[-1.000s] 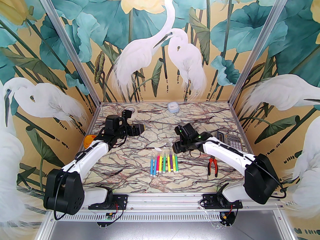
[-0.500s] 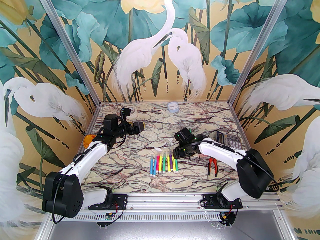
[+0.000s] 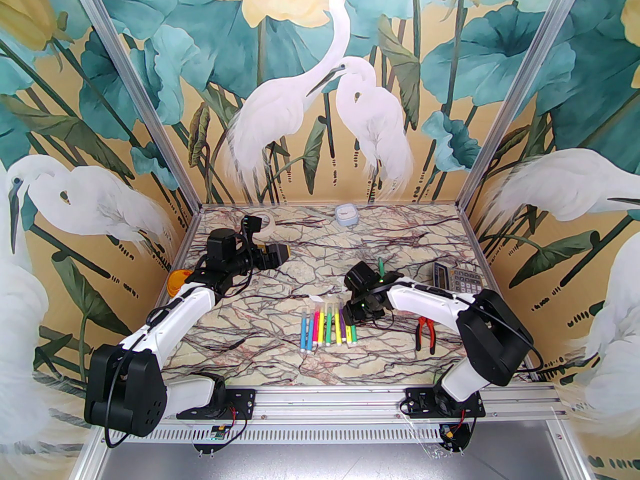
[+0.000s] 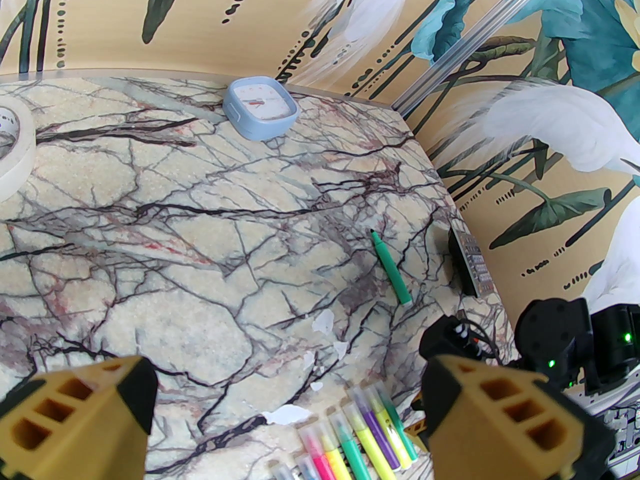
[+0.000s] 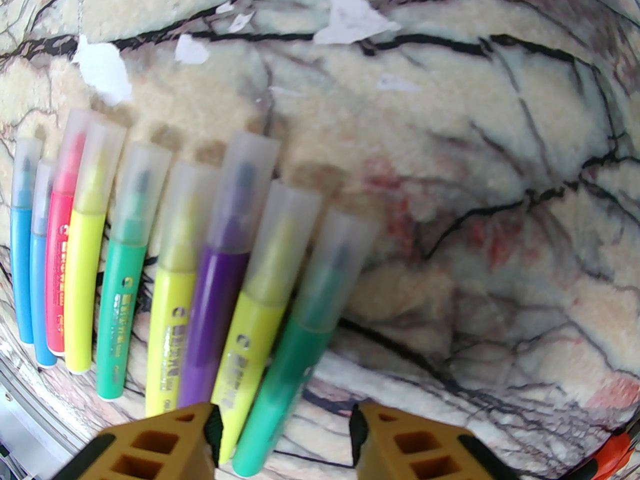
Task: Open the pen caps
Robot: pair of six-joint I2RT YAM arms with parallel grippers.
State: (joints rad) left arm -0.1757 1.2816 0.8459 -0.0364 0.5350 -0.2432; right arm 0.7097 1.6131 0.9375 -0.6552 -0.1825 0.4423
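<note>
Enclosing the worktop (image 3: 280, 358) on three sides, wall panels are printed with white egrets, teal lotus leaves and pale yellow blossoms on an ochre ground, and are joined at the far corners by aluminium profiles (image 3: 134, 78). The worktop is finished in a cream marble pattern crossed by dark veins, with reddish blotches in places. Several whitish patches (image 5: 102, 70) are seen just beyond the markers; whether they are scraps or worn spots cannot be told. Nine markers (image 3: 328, 327) are laid side by side near the middle of the near half, in blue, pink, yellow, green and purple. The pen caps (image 5: 250, 168), clear and frosted, are all seated on the far ends of the barrels. The right jaws are held partly open at the right end of the row, with the near part of the last green marker (image 5: 295, 358) seen between the fingers (image 5: 165, 443); a gap shows beside the barrel, so nothing is clamped. The left jaws are spread wide and empty, raised over the far left of the surface. A tape roll (image 3: 265, 222) and a pale blue square timer (image 3: 346, 215) are placed along the far edge, a calculator (image 3: 457, 279) and red-handled pliers (image 3: 425, 332) at the right, an orange object (image 3: 177, 280) at the left edge, and a loose green pen (image 4: 390, 268) beyond the right arm (image 3: 425, 303).
</note>
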